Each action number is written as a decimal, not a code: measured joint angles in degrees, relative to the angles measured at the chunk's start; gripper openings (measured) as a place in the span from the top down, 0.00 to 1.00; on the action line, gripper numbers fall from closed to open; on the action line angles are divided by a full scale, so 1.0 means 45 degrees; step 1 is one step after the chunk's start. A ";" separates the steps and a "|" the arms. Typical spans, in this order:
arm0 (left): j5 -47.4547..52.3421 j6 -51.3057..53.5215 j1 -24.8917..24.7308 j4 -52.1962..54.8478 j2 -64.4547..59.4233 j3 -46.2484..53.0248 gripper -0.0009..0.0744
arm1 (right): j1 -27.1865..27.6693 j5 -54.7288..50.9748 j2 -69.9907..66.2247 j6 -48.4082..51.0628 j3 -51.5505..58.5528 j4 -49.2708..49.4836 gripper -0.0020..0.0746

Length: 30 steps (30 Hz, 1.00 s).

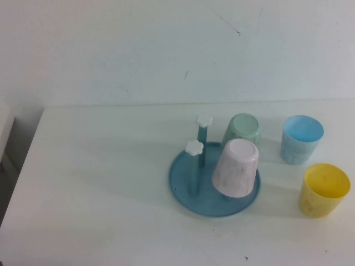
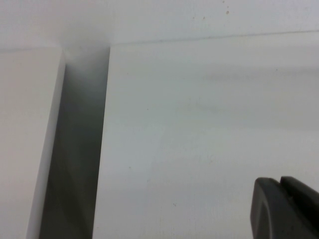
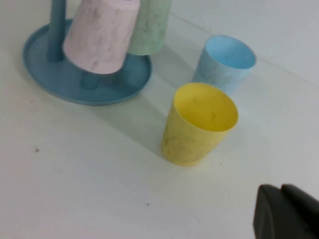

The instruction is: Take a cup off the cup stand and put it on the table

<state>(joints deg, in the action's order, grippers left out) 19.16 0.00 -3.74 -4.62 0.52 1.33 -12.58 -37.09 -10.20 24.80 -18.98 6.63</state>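
The light blue cup [image 1: 302,138] stands upright on the white table [image 1: 100,183] at the back right, off the stand; it also shows in the right wrist view [image 3: 224,62]. The round blue cup stand [image 1: 183,185] is mid-table with two bare pegs topped by white knobs [image 1: 193,147]. Neither gripper shows in the high view. My right gripper [image 3: 280,188] is shut and empty, hovering over the table near the yellow cup. My left gripper [image 2: 280,180] is shut and empty over bare table [image 2: 199,139] near its left edge.
A pink cup [image 1: 237,167] and a pale green cup [image 1: 243,130] hang upside down on the stand's pegs. A yellow cup [image 1: 324,189] stands upright in front of the blue cup. A dark gap [image 2: 75,149] runs along the table's left edge.
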 joint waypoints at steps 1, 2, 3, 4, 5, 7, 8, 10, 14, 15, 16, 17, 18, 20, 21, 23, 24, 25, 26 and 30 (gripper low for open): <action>0.0000 0.0000 0.0000 0.0000 0.0000 0.0000 0.99 | 0.0199 0.0433 0.0103 -0.0304 0.0301 -0.0202 0.98; 0.0000 0.0000 0.0000 0.0000 0.0000 0.0000 0.99 | 0.0428 0.0904 0.0251 -0.0631 0.0639 -0.0404 0.98; 0.0000 0.0000 0.0000 0.0000 0.0000 0.0000 0.99 | 0.0671 0.1294 0.0394 -0.0881 0.0933 -0.0629 0.98; 0.0000 0.0000 0.0000 0.0000 0.0000 0.0000 0.99 | 0.0936 0.1756 0.0593 -0.1196 0.1318 -0.0786 0.98; 0.0000 0.0000 0.0000 0.0000 0.0000 0.0000 0.99 | 0.1210 0.2122 0.0823 -0.1470 0.1705 -0.0897 0.98; 0.0000 0.0000 0.0000 0.0000 0.0000 0.0000 0.99 | 0.1710 0.2518 0.1327 -0.1797 0.2430 -0.0983 0.98; 0.0000 0.0000 0.0000 0.0000 0.0000 0.0000 0.99 | 0.1967 0.2592 0.1648 -0.1967 0.2763 -0.1011 0.98; 0.0000 0.0000 0.0000 0.0000 0.0000 0.0000 0.99 | 0.2318 0.2650 0.2161 -0.2340 0.3317 -0.1028 0.98; 0.0000 0.0000 0.0000 0.0000 0.0000 0.0000 0.99 | 0.2548 0.2716 0.2404 -0.2646 0.4305 -0.1060 0.98; 0.0000 0.0000 0.0000 0.0000 0.0000 0.0000 0.99 | 0.2568 0.2809 0.2404 -0.2708 0.4359 -0.1090 0.98; 0.0000 0.0000 0.0000 0.0000 0.0000 0.0000 0.99 | 0.2568 0.2987 0.2425 -0.2806 0.4386 -0.1119 0.98; 0.0000 0.0000 0.0000 -0.0006 0.0000 0.0000 0.99 | 0.2568 0.3163 0.2425 -0.2840 0.4414 -0.1119 0.98; 0.0000 0.0000 0.0000 -0.0006 0.0021 0.0000 0.99 | 0.2568 0.3243 0.2425 -0.2888 0.4436 -0.1128 0.98; 0.0000 0.0000 0.0000 -0.0006 0.0021 0.0000 0.99 | 0.2568 0.3274 0.2425 -0.2958 0.4436 -0.1150 0.98; 0.0000 0.0000 0.0000 -0.0006 0.0021 0.0000 0.99 | 0.2568 0.3297 0.2425 -0.2985 0.4444 -0.1148 0.98; 0.0000 0.0000 0.0000 -0.0006 0.0021 0.0000 0.99 | 0.2568 0.3327 0.2425 -0.3033 0.4465 -0.1148 0.98; 0.0000 0.0000 0.0000 -0.0006 0.0021 0.0000 0.99 | 0.2568 0.3344 0.2425 -0.3033 0.4465 -0.1148 0.98; 0.0000 0.0000 0.0000 -0.0006 0.0021 0.0000 0.99 | 0.2568 0.3344 0.2425 -0.3143 0.4465 -0.1148 0.98; 0.0000 0.0000 0.0000 -0.0006 0.0021 0.0000 0.99 | 0.2568 0.3344 0.2425 -0.3299 0.4465 -0.1148 0.98; 0.0000 0.0000 0.0000 -0.0006 0.0021 0.0000 0.99 | 0.2568 0.3344 0.2425 -0.3769 0.4465 -0.1175 0.98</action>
<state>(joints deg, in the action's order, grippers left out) 19.16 0.00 -3.74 -4.64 0.62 1.33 -1.02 -22.04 0.71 7.84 1.11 1.34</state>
